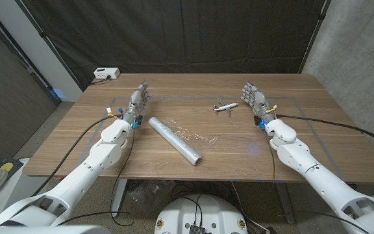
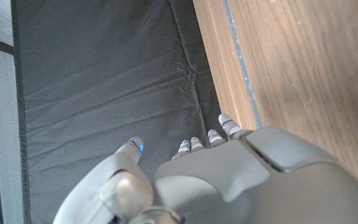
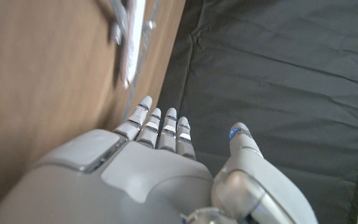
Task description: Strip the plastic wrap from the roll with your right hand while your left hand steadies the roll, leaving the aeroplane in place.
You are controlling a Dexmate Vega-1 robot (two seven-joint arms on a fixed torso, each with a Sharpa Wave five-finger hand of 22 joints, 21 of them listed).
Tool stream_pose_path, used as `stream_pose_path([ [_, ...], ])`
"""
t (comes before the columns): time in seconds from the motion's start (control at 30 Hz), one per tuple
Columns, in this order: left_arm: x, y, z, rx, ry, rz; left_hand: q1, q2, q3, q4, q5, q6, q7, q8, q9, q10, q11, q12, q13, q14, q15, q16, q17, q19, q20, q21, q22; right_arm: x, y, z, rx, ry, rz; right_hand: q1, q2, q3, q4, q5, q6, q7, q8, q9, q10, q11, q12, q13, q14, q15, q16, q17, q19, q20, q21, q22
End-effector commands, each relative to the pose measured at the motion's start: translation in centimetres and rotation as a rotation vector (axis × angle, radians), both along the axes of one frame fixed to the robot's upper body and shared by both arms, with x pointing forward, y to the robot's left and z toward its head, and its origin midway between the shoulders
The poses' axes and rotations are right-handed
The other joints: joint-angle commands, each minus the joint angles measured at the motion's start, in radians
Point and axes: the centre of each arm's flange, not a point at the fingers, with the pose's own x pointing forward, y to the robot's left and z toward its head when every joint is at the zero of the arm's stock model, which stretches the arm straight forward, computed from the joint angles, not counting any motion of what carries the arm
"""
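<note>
No brand, label or writing can be read on anything here. The silvery roll of clear plastic wrap (image 1: 175,140) lies on the brown wooden desk (image 1: 193,84), running from the left-centre towards the near edge, with a crinkled sheet of loose wrap (image 1: 193,135) spread flat on its right side. The small white toy aeroplane (image 1: 224,108) sits farther back and to the right, well apart from the roll and near the right robot hand (image 1: 255,99); in the right wrist view it shows blurred just beyond the fingers (image 3: 166,127). That robot hand is empty, fingers extended and apart, standing over the right part of the desk. The left robot hand (image 1: 137,102) is likewise empty with fingers spread, just left of the roll's far end, not touching it. A wide stretch of bare wood lies between the two hands. A white box with a cable (image 1: 106,73) sits at the far left corner, before a dark curtain (image 1: 193,32).
</note>
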Motion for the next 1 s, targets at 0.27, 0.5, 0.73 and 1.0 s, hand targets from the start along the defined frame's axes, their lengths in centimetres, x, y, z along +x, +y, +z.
stream_pose_path([
  [0.27,0.0,1.1,0.2,0.042,-0.040,-0.060,0.003,-0.004,0.000,0.000,0.004,-0.105,-0.004,0.009,0.005,-0.043,-0.003,0.007,0.002,-0.065,-0.060,0.007,0.004,-0.018,-0.064,0.007,0.005,-8.3,6.0,3.6,-0.078,-0.186,-0.088,0.006,-0.015,-0.003,-0.003,0.003,0.009,-0.001,0.007,0.003,0.020,0.002,0.010,0.002,0.017,0.001,0.007,0.003,0.013,0.000,0.002,0.001],
  [0.5,0.0,0.3,-0.2,0.031,-0.038,-0.067,-0.001,-0.013,-0.006,-0.003,0.006,-0.093,-0.013,0.016,0.006,-0.031,0.006,0.014,0.003,-0.048,-0.044,0.014,0.004,-0.004,-0.037,0.013,0.005,-9.4,5.0,4.5,-0.130,-0.205,-0.132,0.007,-0.020,-0.006,-0.005,0.004,0.015,-0.001,0.010,0.003,0.025,0.005,0.011,0.002,0.022,0.005,0.008,0.002,0.018,0.000,0.002,0.001],
  [0.73,-0.6,-0.3,-0.1,0.030,-0.047,-0.067,0.000,-0.029,-0.017,-0.014,0.013,-0.032,-0.046,0.035,0.007,0.011,0.054,0.028,0.004,0.006,0.017,0.025,0.004,0.024,0.036,0.022,0.006,-11.1,4.7,5.6,-0.212,-0.214,-0.215,0.016,-0.024,-0.005,-0.010,0.007,0.029,-0.009,0.014,0.003,0.033,0.009,0.013,0.002,0.040,0.033,0.012,0.002,0.017,0.024,-0.003,0.001],
  [1.0,-1.1,-0.7,-0.5,0.037,-0.041,-0.075,-0.001,-0.033,-0.024,-0.018,0.018,0.014,-0.068,0.043,0.009,0.058,0.067,0.041,0.007,0.055,0.052,0.034,0.007,0.046,0.109,0.030,0.008,-13.3,5.7,6.5,-0.323,-0.246,-0.324,0.044,-0.021,0.004,-0.019,0.015,0.077,-0.042,0.027,0.006,0.071,0.003,0.026,0.005,0.087,0.046,0.022,0.005,0.011,0.078,-0.011,0.005],
])
